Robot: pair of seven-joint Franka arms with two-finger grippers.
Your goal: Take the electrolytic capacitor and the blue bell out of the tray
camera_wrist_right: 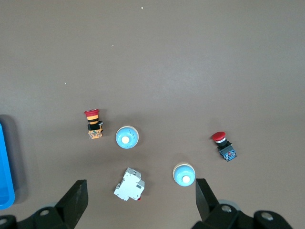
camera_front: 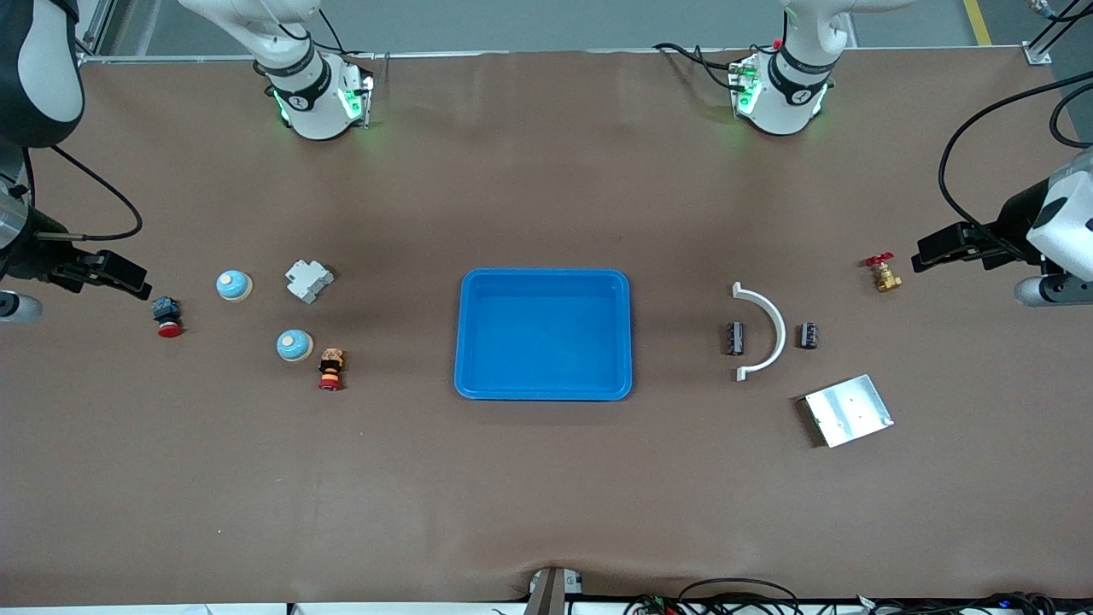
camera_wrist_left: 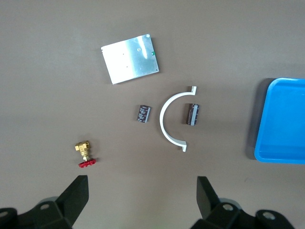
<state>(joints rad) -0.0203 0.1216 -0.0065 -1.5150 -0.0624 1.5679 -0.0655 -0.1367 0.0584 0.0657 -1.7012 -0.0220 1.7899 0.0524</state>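
Two blue dome bells (camera_front: 233, 285) (camera_front: 295, 345) stand toward the right arm's end of the table; in the right wrist view they are bells (camera_wrist_right: 127, 137) (camera_wrist_right: 184, 174). Two dark capacitors (camera_front: 734, 337) (camera_front: 808, 335) lie toward the left arm's end, one on each side of a white curved bracket (camera_front: 764, 329). The left wrist view shows the capacitors (camera_wrist_left: 192, 114) (camera_wrist_left: 143, 113). My left gripper (camera_wrist_left: 143, 183) hangs open and empty over bare table by a brass valve (camera_front: 884, 273). My right gripper (camera_wrist_right: 141, 186) is open and empty, high over the bells' area. A blue tray (camera_front: 545, 333) sits empty mid-table.
A white circuit breaker (camera_front: 308, 280) lies beside the bells. A red push button (camera_front: 167, 316) and an orange-black button (camera_front: 330, 369) are close by. A metal plate (camera_front: 848, 410) lies nearer the front camera than the capacitors. Cables trail at both table ends.
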